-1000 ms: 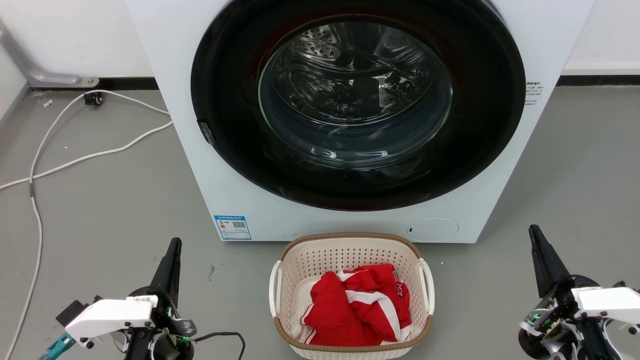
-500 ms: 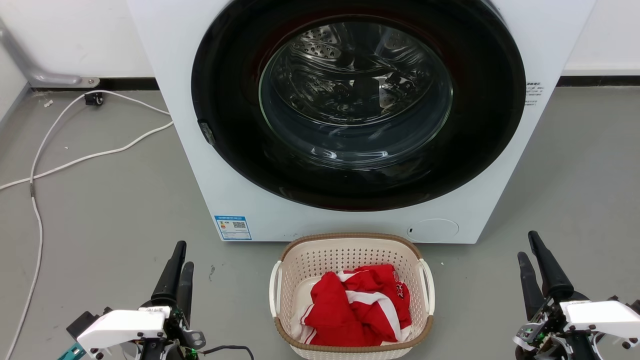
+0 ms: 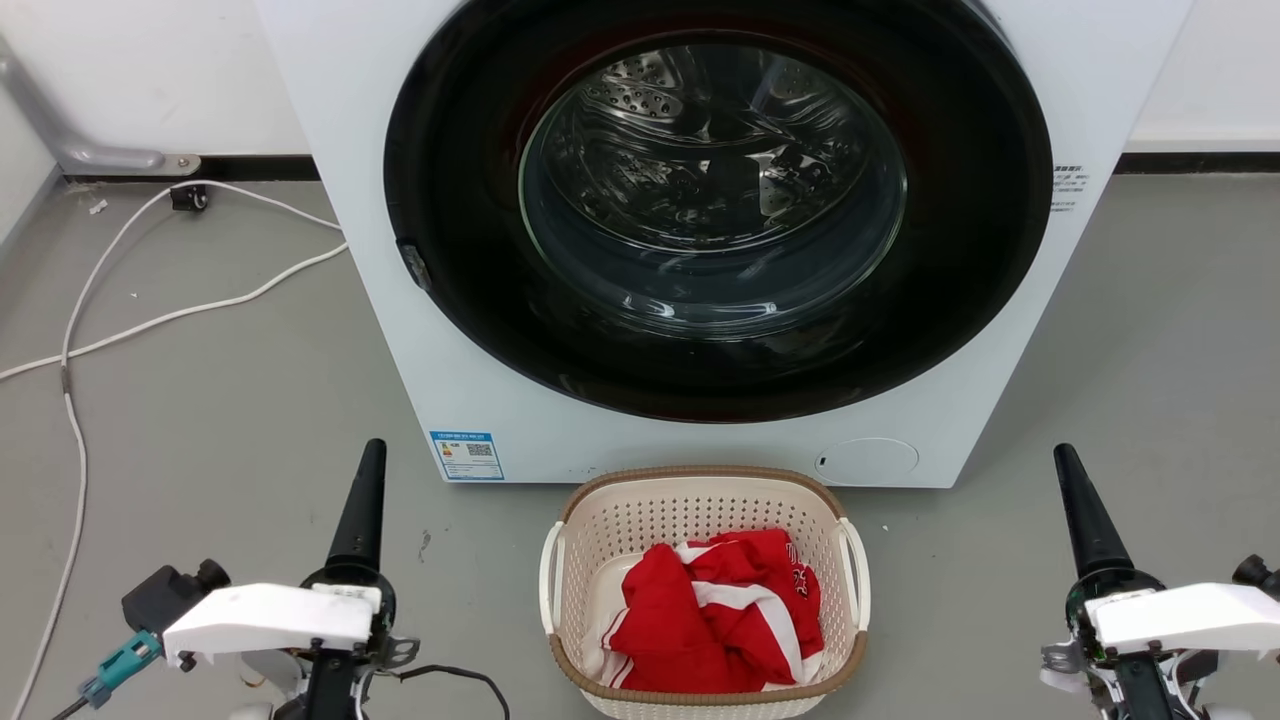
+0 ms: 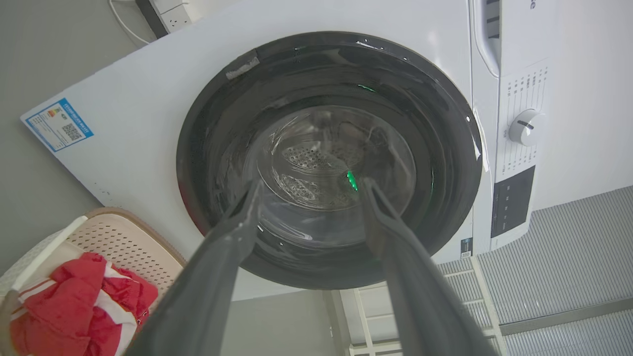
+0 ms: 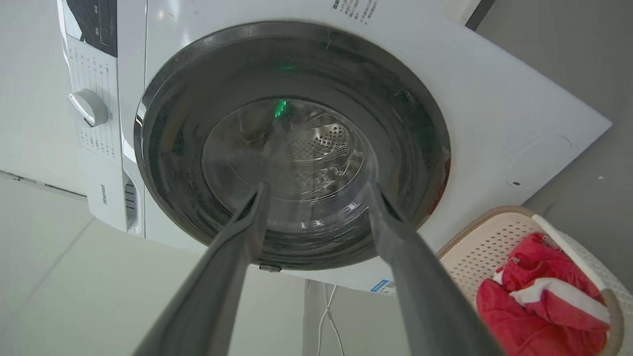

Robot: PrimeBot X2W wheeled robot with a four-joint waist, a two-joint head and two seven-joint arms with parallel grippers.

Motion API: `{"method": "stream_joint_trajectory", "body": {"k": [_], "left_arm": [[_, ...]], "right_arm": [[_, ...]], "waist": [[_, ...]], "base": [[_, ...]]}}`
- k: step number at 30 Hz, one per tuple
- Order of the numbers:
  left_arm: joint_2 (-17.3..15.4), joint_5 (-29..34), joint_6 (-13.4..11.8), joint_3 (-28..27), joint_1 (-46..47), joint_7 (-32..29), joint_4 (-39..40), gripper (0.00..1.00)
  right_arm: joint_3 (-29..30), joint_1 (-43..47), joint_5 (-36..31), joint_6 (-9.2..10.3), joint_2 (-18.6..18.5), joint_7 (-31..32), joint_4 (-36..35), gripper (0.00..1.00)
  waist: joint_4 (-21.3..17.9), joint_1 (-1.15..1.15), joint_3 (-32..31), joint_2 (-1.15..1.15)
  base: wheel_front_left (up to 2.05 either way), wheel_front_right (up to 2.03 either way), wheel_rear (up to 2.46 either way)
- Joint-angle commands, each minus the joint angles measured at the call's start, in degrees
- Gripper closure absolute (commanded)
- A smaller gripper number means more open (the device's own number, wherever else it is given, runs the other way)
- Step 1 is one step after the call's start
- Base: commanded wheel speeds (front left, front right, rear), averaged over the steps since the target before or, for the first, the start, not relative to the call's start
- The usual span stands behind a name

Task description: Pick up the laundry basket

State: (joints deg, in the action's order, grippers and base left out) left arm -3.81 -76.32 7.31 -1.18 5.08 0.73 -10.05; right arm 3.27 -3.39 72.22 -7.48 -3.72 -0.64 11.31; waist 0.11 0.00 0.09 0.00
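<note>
Basket (image 3: 700, 505) on the floor (image 3: 250, 400), just by the washer (image 3: 560, 445) front, between left gripper (image 4: 311, 184) and right gripper (image 5: 317, 188), apart from both. Fingers of both spread wide, holding nothing. Could tip and spill the red cloth (image 3: 715, 625) if lifted by one handle (image 3: 546, 580). Opens up; long way likely left to right, handle at each end.
</note>
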Motion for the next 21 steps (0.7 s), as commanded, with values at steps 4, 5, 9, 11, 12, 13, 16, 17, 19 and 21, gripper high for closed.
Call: {"method": "stream_joint_trajectory", "body": {"k": [4,5,9,11,12,13,16,17,19,21], "left_arm": [[-0.2,8.0,0.1,0.8,1.7,1.3,1.9,0.0],[-0.1,9.3,0.1,1.0,1.8,1.5,2.1,0.0],[-0.1,16.8,0.1,1.8,2.2,2.7,2.6,0.0],[-0.1,19.3,0.1,2.0,2.3,3.1,2.6,0.0],[-0.2,20.6,0.1,2.1,2.3,3.3,2.6,0.0],[-0.2,21.7,0.1,2.2,2.4,3.4,2.8,0.0],[-0.2,24.9,0.1,2.6,2.4,4.0,2.9,0.0],[-0.2,25.9,0.1,2.7,2.4,4.2,2.9,0.0],[-0.3,28.0,0.1,2.9,2.4,4.5,2.8,0.0],[-0.5,30.2,-0.1,3.2,2.5,4.9,2.3,0.0]], "right_arm": [[0.4,-0.2,-9.8,-0.01,-0.1,-1.3,-2.1,0.0],[0.4,-0.2,-11.3,-0.01,-0.1,-1.5,-2.2,0.0],[0.6,0.0,-18.5,-0.01,0.0,-1.9,-3.3,0.0],[0.6,0.1,-20.8,-0.01,0.0,-2.0,-3.7,0.0],[0.5,0.1,-21.9,-0.01,0.0,-2.0,-3.9,0.0],[0.5,0.1,-23.0,-0.01,0.0,-2.0,-4.2,0.0],[0.4,0.2,-26.3,-0.01,0.1,-2.1,-5.0,0.0],[0.3,0.2,-27.4,-0.01,0.1,-2.0,-5.3,0.0],[0.2,0.3,-29.3,-0.01,0.1,-2.0,-5.9,0.0],[0.0,0.5,-31.2,-0.02,0.1,-1.8,-6.3,0.0]], "waist": [[0.1,0.0,0.0,0.0],[0.1,0.0,0.0,0.0],[0.3,0.0,0.0,0.0],[0.3,0.0,0.1,0.0],[0.3,0.0,0.1,0.0],[0.3,0.0,0.1,0.0],[0.3,0.0,0.1,0.0],[0.3,0.0,0.1,0.0],[0.3,0.0,0.1,0.0],[0.3,0.0,0.1,0.0]], "base": [[0.0,0.0,0.0],[0.0,0.0,0.0],[0.0,0.0,0.0],[0.0,0.0,0.0],[0.0,0.0,0.0],[0.0,0.0,0.0],[0.0,0.0,0.0],[0.0,0.0,0.0],[0.0,0.0,0.0],[0.0,0.0,0.0]]}}
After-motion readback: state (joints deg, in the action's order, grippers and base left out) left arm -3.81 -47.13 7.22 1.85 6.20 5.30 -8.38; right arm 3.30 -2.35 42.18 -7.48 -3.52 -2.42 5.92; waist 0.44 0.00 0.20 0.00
